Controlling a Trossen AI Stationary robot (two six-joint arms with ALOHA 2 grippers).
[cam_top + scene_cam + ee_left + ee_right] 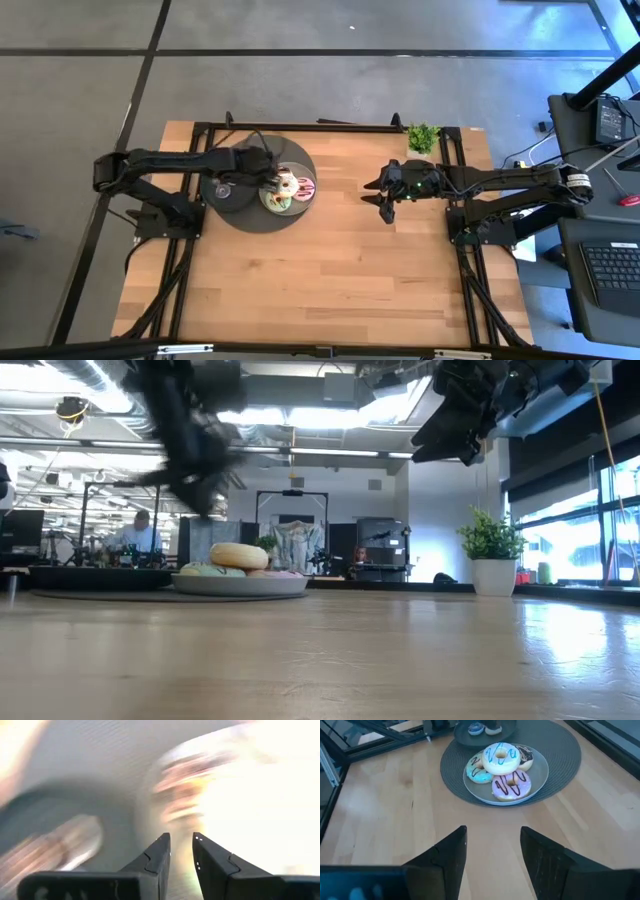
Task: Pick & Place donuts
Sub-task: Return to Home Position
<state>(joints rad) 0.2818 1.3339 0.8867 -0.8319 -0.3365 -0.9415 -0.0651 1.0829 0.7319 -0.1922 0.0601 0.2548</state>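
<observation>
**Donuts piled on the grey plate, both claws empty**

Four donuts [500,757] crowd the grey plate [542,770]. A white one with blue drizzle rides on top of a blue-green one [478,773], a lilac one with dark stripes [511,785] and a chocolate one [525,755] that is mostly covered. The plate sits on a dark ribbed mat [565,750] on the wooden table [330,270].

Also on the mat, just behind the grey plate in the right wrist view, a black plate [465,739] carries two small donuts [475,728]. The picture's edge cuts them off, so their icing is hard to make out.

The left claw [272,178] hangs above the two plates. Its wrist view is smeared, and only its fingers [157,857] read clearly: released, narrowly parted, with nothing between them. In the low view this arm is a dark blur over the plate.

The right claw [492,845] is released and partly open, gripping nothing. It hovers above bare table well apart from the mat, facing the donuts.

A potted plant [422,137] stands at the table's far edge.
</observation>
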